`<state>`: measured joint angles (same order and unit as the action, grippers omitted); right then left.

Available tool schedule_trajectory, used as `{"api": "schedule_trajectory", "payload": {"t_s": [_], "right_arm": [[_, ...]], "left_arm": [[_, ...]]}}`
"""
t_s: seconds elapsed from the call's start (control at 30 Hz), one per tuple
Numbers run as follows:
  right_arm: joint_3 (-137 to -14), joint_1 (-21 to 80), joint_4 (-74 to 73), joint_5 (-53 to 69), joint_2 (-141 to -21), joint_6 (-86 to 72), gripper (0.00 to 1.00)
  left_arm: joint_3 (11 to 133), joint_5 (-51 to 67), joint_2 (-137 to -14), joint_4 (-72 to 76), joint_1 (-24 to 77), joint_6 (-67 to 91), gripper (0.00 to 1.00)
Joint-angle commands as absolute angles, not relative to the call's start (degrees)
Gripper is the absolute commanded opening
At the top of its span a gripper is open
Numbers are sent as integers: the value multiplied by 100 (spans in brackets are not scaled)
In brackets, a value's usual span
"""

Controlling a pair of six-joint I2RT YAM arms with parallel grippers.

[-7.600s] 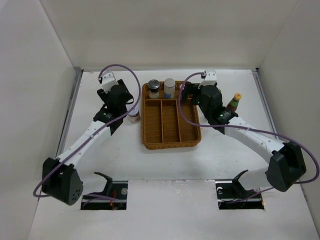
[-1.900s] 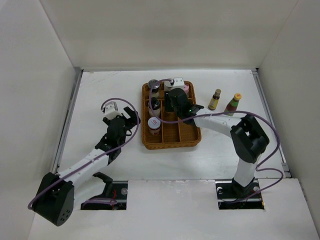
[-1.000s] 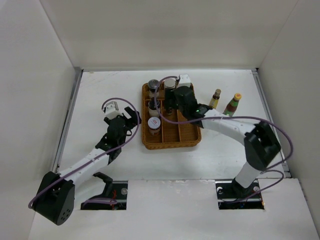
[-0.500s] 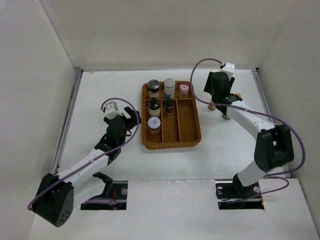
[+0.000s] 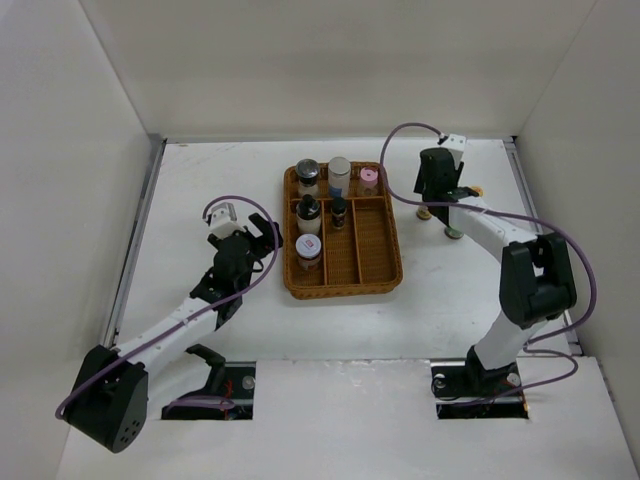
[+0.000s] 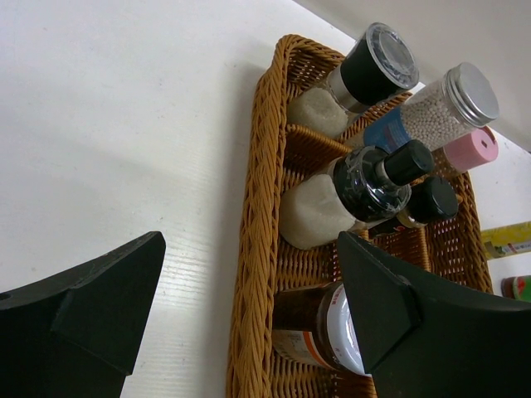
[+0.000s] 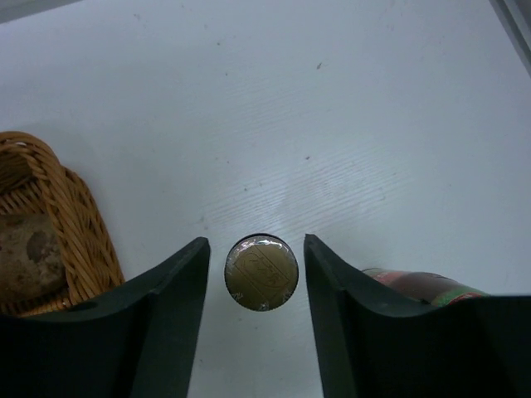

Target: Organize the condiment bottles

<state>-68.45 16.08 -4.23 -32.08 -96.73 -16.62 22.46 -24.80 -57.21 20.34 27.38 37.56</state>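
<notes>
Yellow-capped slim bottle (image 7: 261,272) stands between parted fingers of the right tool (image 7: 255,246), gaps visible only from its wrist; left tool (image 6: 249,240) gapes beside the brown wicker tray (image 6: 257,207).

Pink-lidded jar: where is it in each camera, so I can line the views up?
Top external: pink-lidded jar at the far right corner of the wicker tray, upper centre.
Left wrist: the jar's pink lid at upper right, inside the tray.
Right wrist: no pink lid in view.
Shared landmark: the wicker tray; the right wrist shows only a corner, at its left edge.
</notes>
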Motion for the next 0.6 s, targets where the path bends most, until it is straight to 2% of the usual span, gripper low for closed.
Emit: {"api": "schedule_trajectory", "payload": {"t_s": [0.0,0.2,0.4,0.57], "right_arm": [[-7093,1551,-334,-3138,-9729,-1722,52],[-6997,1577,-317,-3199,-9572,-1740,30],[-6575,1937,-114,-3708,-8414,-1486,27],[-6144,2744,-114,-3481,-7279,-1441,27]], "left_arm": [[2364,-2426,-5695,2276,2729,3797,85],[2391,-2434,-5696,2224,2773,3797,84],[2496,-2478,-5546,2075,2825,3797,84],[2549,-2470,-5423,1969,2755,3806,84]]}}
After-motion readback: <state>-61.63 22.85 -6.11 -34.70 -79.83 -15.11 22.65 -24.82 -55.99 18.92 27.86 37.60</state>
